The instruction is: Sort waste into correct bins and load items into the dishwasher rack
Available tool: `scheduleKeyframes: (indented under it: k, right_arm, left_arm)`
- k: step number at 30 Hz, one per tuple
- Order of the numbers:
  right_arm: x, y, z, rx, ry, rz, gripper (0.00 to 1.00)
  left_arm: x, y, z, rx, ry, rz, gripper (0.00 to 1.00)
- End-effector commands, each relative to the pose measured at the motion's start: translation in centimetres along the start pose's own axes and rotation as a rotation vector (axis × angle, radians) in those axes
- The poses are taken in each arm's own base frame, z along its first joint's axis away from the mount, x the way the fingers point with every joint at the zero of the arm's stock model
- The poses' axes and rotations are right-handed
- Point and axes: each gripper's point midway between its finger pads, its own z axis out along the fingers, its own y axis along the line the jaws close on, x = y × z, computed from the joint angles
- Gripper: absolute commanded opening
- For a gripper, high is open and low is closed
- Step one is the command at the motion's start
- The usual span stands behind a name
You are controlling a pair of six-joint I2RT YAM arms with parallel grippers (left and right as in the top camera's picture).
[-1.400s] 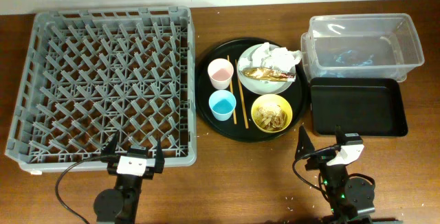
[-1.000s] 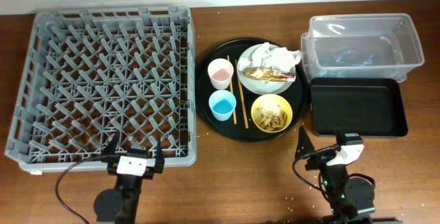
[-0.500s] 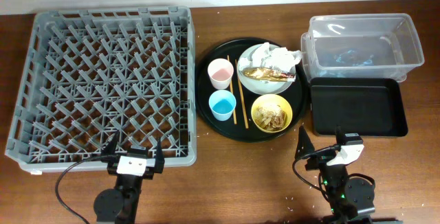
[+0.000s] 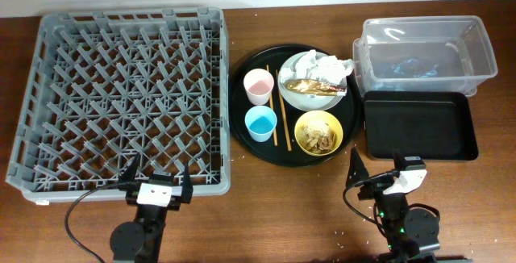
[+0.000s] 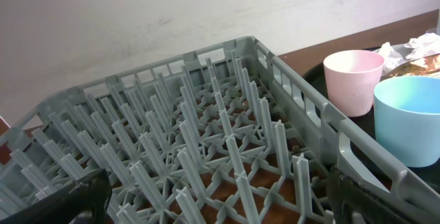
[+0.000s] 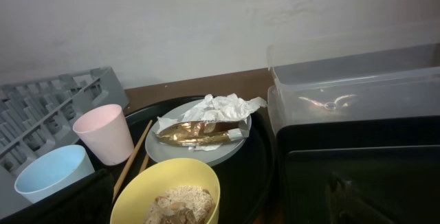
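Note:
The grey dishwasher rack fills the left and holds nothing. On a round black tray stand a pink cup, a blue cup, chopsticks, a yellow bowl of beige food scraps, and a pale plate with white tissue and a gold wrapper. The clear tub and shallow black tray sit at the right. My left gripper is open at the rack's near edge. My right gripper is open, near the bowl.
The wall runs behind the table's far edge. Bare brown tabletop lies along the front around both arm bases. In the right wrist view the tub and black tray lie to the right, the cups to the left.

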Motion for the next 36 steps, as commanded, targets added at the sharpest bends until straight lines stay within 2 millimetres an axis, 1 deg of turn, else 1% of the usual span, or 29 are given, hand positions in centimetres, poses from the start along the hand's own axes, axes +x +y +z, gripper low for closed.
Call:
scheduleKeyframes:
  k: [1,36]
  right_arm:
    - [0.35,0.10,0.01,-0.006,0.007,-0.001,0.98]
    - [0.35,0.09,0.01,-0.006,0.007,-0.001,0.99]
  left_arm:
    - [0.21,0.00,0.01,0.000,0.000,0.009,1.00]
    - [0.22,0.00,0.01,0.000,0.001,0.009,1.00]
